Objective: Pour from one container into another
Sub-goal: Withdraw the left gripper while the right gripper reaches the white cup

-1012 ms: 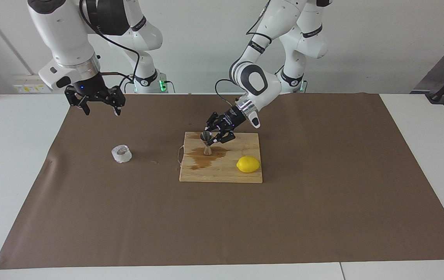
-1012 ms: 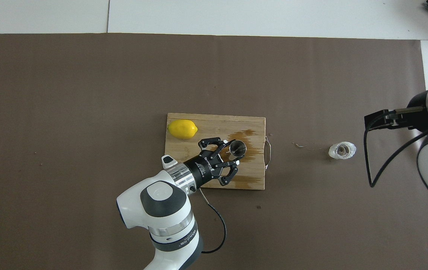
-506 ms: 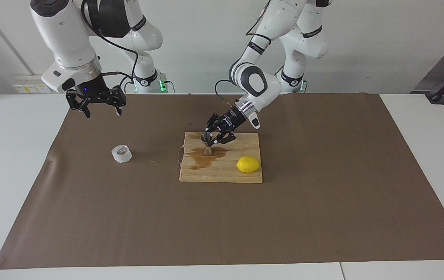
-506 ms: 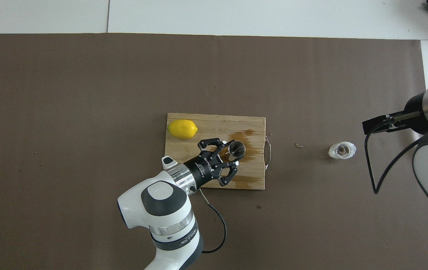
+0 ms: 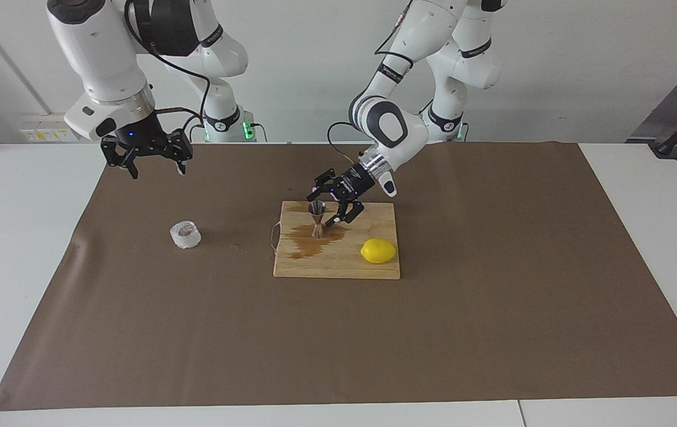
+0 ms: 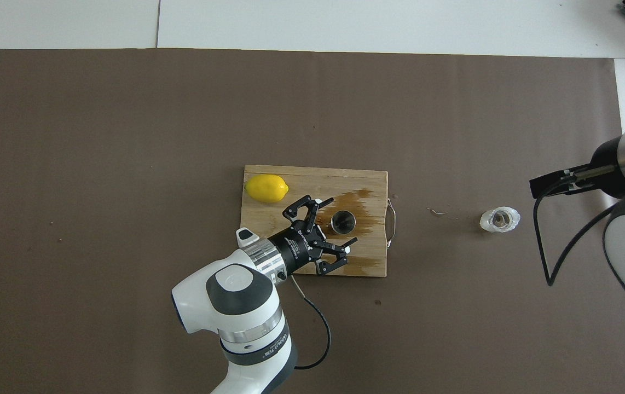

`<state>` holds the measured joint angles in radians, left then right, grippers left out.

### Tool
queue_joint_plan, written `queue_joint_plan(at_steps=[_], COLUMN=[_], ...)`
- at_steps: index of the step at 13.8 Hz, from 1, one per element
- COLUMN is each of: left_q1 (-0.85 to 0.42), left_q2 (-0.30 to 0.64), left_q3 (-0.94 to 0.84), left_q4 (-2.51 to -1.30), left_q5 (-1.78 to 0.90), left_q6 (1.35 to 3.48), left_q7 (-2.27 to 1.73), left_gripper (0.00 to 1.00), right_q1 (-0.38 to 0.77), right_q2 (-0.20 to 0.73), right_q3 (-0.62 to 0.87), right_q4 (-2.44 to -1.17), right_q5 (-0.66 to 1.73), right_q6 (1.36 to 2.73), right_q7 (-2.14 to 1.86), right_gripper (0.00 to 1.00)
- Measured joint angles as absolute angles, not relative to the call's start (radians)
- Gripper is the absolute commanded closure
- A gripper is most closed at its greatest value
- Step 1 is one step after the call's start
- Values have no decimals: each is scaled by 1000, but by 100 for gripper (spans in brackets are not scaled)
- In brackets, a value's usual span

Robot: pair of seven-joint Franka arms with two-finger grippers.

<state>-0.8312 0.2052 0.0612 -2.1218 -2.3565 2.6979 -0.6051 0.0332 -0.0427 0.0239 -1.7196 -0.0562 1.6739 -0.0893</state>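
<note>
Where writing shows, on the left claw [image 6: 335,221], none reads clearly.

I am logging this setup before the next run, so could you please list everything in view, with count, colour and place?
Paper sheet: one, brown, covering the table.
Table: one, white.
Cutting board: one, light wood, mid-sheet, with a brown wet stain.
Jigger: one, steel, upright on the board's stain.
Lemon: one, yellow, on the board, toward the left arm's end.
Cup: one, whitish, on the paper toward the right arm's end.
Left gripper: black, fingers open around the jigger, not clamping it.
Right gripper: black, open, waiting raised, nothing held.
</note>
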Motion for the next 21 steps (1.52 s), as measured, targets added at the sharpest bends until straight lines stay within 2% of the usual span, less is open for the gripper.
queue_joint_plan(at_steps=[5, 7, 10, 13, 21], left_q1=[-776, -750, -715, -661, -552], left_q2=[152, 147, 147, 147, 144], left_q3=[66, 65, 65, 67, 74], left_q4=[-2088, -2064, -2043, -2041, -2015], left_q5=[-2288, -2219, -2081, -1908, -1350], left_q6=[2694, 2683, 2643, 2586, 2419], left_q7=[-610, -618, -623, -626, -628], left_gripper=[0, 0, 0, 0, 0], right_q1=[33, 32, 30, 27, -21], right_q2=[-44, -51, -88, -115, -119], right_q3=[24, 23, 17, 16, 13], right_q4=[-1729, -1758, -1865, -1956, -2149], right_q5=[-56, -56, -56, -23, 7], right_q6=[1679, 1722, 1832, 1878, 2078], right_q7=[-258, -386, -596, -770, -1164], right_gripper=[0, 0, 0, 0, 0])
